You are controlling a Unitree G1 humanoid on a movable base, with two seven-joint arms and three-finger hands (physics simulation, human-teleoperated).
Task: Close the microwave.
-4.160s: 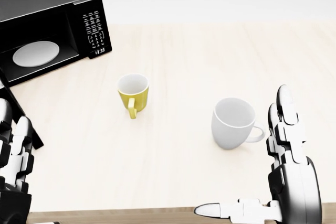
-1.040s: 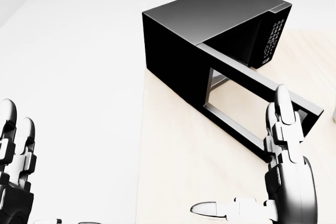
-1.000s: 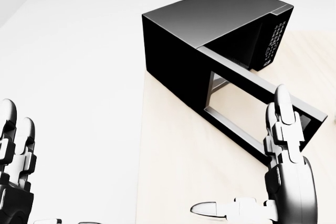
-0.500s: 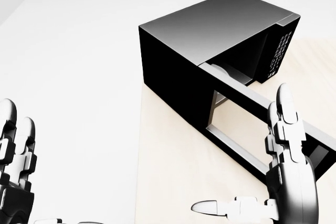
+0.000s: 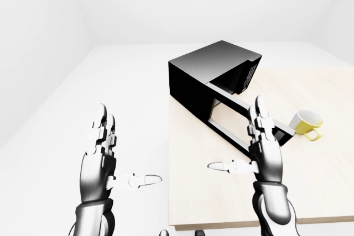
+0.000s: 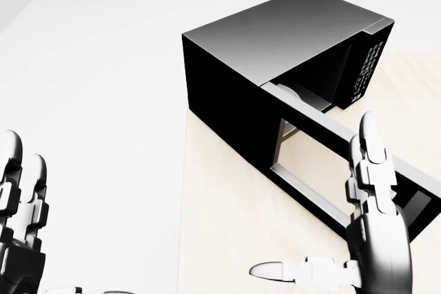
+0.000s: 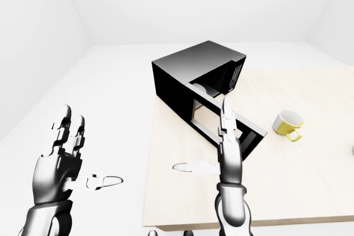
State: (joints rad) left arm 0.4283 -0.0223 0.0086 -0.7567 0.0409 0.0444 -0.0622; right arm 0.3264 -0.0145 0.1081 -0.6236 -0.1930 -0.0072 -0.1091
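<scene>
The black microwave (image 5: 213,73) stands on the light wooden table (image 5: 310,186) at its left end. Its door (image 5: 243,122) is swung wide open and sticks out toward the lower right of the view; the white turntable plate (image 6: 298,92) shows just inside. My right hand (image 5: 246,150) is open, fingers pointing up and thumb out to the left, held over the table just below the door in the view and apart from it. My left hand (image 5: 113,158) is open and empty, left of the table over the white floor.
A yellow mug (image 5: 306,122) stands on the table right of the door's end. The table's left edge (image 5: 168,164) runs down the middle of the eye views, with bare white floor and white walls to its left.
The camera has moved round to the table's left end, so the microwave now shows from its side. In the last half second almost nothing changed; my right hand sank slightly.
</scene>
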